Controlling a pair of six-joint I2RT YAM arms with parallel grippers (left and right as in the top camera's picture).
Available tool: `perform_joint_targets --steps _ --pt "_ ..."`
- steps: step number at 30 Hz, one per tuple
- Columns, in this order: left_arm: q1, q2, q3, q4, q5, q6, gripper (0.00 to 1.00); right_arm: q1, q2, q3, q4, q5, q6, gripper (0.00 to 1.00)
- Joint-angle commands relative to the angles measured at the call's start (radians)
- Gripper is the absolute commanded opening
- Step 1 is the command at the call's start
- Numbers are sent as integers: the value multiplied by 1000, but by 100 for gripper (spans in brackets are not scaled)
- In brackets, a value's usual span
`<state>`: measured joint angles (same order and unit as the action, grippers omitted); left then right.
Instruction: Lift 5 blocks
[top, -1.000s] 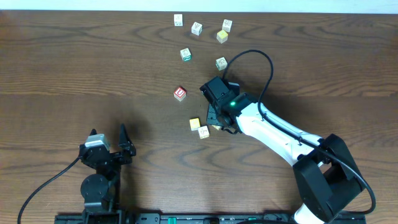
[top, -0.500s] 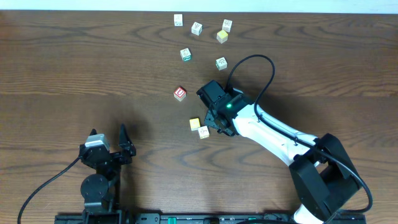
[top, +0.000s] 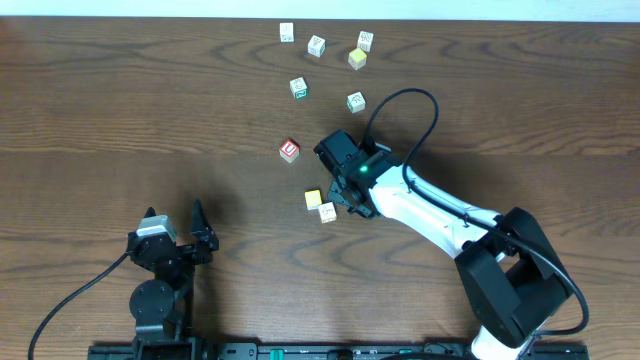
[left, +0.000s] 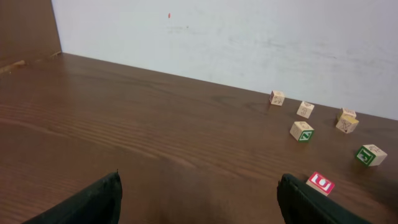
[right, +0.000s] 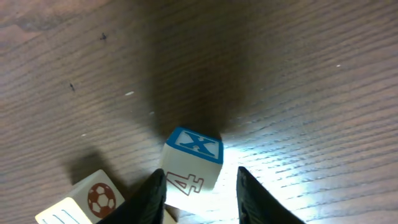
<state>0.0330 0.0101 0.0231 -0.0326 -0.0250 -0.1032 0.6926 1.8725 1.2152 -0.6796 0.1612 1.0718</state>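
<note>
Brown wood-grain table (top: 120, 100) carries everything. The right arm (top: 430, 205) reaches in from the near right corner to the table's middle, bent low so that the right gripper (right: 198, 186) meets a block from above. The left arm (top: 160, 270) sits folded at the near edge, well apart from the blocks and probably parked out of the way. The left gripper (left: 199, 193) has its jaws spread wide and empty.

The right jaws are narrowed either side of the blue X block (right: 194, 144), which rests on the table. One finger looks to touch it and the other leaves a sliver of gap, so I judge there is no firm grip yet. Just beside it lie a football-print block (right: 99, 196) and a yellow block (top: 313, 198). The red block (top: 289, 150) is near, and a scattered group of blocks (top: 316, 45) lies toward the far edge.
</note>
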Motion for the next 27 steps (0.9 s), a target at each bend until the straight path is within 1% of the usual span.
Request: perform_joint_targets --steps 1,3,6,9,10,12,15,20,22,27 --pt "6 -6 -19 -39 -9 10 80 9 52 -1 3 27 5 30" --pt "6 -6 -19 -39 -9 10 80 9 52 -1 21 26 -27 30" --pt "6 -6 -19 -39 -9 10 80 8 52 -1 35 26 -40 37" --pt "6 -6 -19 -39 -9 10 80 8 52 -1 36 26 -40 50" --pt "6 -6 -19 -39 -9 10 80 9 52 -1 36 26 -40 52" --pt "6 -6 -19 -39 -9 10 80 9 52 -1 35 25 -40 54" --pt "6 -6 -19 -39 -9 10 80 9 52 -1 34 26 -40 49" --pt "6 -6 -19 -39 -9 10 80 9 52 -1 34 26 -41 38" --pt "6 -6 -19 -39 -9 10 80 9 52 -1 37 26 -65 33" --pt "6 -6 -19 -39 -9 10 80 9 52 -1 25 26 -105 27"
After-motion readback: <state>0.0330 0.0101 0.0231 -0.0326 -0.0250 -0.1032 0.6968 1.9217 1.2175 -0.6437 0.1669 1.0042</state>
